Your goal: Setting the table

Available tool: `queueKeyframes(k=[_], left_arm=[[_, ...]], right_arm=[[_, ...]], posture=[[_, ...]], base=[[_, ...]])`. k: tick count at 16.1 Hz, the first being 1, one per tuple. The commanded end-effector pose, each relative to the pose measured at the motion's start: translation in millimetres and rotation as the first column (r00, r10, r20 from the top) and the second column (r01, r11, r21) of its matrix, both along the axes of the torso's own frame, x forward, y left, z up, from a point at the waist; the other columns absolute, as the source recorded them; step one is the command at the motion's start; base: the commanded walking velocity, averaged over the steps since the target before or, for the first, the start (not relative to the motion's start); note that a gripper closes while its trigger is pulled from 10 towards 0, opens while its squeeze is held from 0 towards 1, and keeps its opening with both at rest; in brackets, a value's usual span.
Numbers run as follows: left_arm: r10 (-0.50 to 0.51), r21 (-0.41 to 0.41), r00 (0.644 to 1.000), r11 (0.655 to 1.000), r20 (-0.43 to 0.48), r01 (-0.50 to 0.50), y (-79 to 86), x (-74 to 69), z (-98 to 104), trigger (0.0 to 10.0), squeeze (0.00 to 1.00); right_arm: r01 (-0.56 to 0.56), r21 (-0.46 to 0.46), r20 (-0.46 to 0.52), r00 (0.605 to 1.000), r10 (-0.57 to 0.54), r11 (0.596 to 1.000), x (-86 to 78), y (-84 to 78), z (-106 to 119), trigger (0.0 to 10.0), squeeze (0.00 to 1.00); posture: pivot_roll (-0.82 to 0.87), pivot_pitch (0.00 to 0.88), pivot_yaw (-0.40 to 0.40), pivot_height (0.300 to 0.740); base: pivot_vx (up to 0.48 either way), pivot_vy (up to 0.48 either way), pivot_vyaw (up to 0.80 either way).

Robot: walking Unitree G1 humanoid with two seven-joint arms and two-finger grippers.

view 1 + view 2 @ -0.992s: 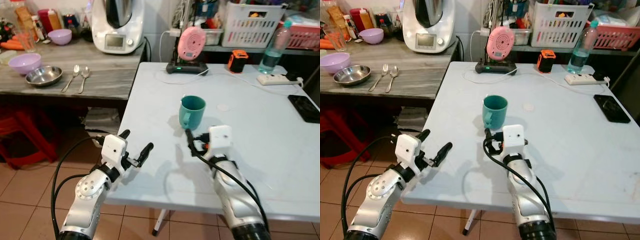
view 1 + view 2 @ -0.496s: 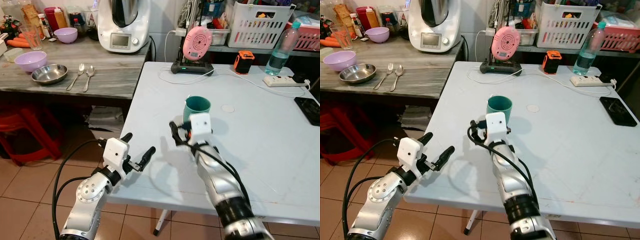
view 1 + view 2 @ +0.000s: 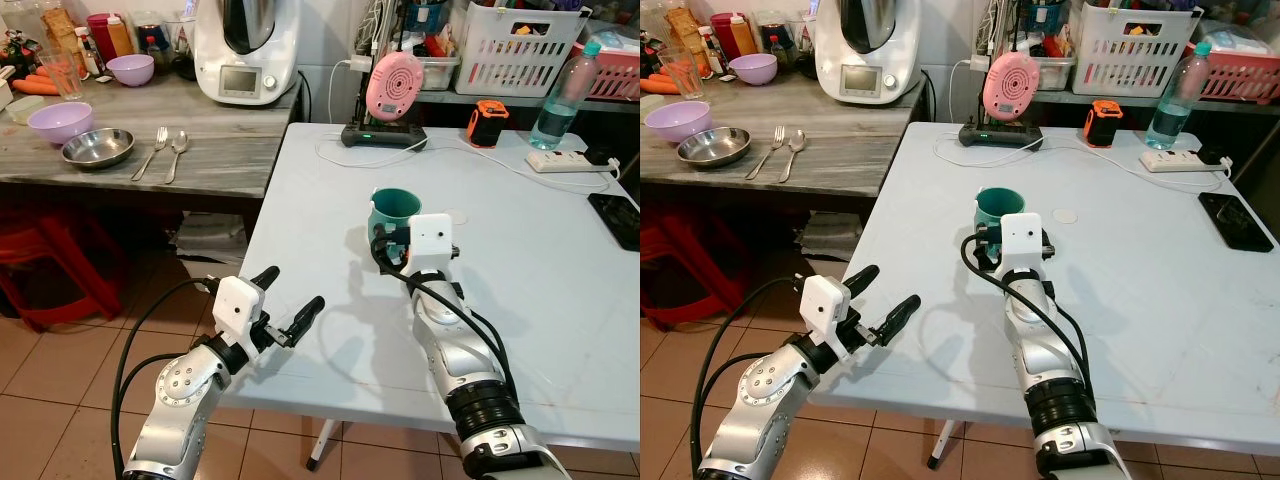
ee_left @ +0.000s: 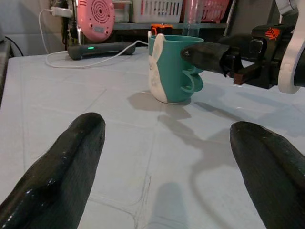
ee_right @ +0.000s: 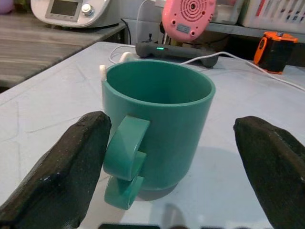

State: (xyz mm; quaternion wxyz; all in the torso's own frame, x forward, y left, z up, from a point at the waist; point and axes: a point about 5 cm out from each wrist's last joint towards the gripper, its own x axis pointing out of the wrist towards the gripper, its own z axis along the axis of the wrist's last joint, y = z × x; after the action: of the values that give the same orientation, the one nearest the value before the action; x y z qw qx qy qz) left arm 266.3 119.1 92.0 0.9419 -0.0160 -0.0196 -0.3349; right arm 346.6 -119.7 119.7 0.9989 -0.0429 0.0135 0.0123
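A white bench [image 3: 560, 300] fills the middle of the room, standing on a floor of reddish-brown tiles [image 3: 60, 400]. Beside it, at its left edge, runs a lower counter of grey wood grain [image 3: 215, 140] (its boards streaked dark and light). Under that counter sits a red plastic stool [image 3: 45, 270] in shadow. Behind the bench a shelf [image 3: 500, 98] runs along the pale wall [image 3: 320, 40]. Even light falls from above.

Mug [image 3: 392, 212] base perhaps behind end effector [image 3: 392, 250].

Bright, sharp frames; perhaps overhead light.
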Motion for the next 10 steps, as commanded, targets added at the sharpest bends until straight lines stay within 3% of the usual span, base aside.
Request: queueKeyframes(k=[1, 5, 10], left_arm=[[-0.015, 0.001, 1.0, 1.0, 0.006, 0.015, -1.1, -0.3, 2.5, 10.0, 0.0], [-0.019, 0.002, 1.0, 1.0, 0.002, 0.019, -1.4, 0.0, 2.0, 10.0, 0.0], [-0.013, 0.001, 1.0, 1.0, 0.001, 0.013, -2.4, 0.4, 1.9, 10.0, 0.0]], right_arm=[[0.023, -0.005, 0.008, 1.0, -0.023, 1.0, 0.5, -4.7, 1.0, 10.0, 0.0], [0.044, -0.018, 0.001, 0.999, -0.044, 0.999, 6.3, -11.5, 1.5, 10.0, 0.0], [0.023, -0.013, -0.021, 1.0, -0.023, 1.0, 13.9, -2.5, -0.4, 10.0, 0.0]], posture=[[0.0, 0.005, -0.007, 0.74], [0.0, 0.004, -0.009, 0.74], [0.0, 0.004, -0.017, 0.74]], base=[[0.0, 0.0, 0.0], [0.0, 0.0, 0.0], [0.0, 0.0, 0.0]])
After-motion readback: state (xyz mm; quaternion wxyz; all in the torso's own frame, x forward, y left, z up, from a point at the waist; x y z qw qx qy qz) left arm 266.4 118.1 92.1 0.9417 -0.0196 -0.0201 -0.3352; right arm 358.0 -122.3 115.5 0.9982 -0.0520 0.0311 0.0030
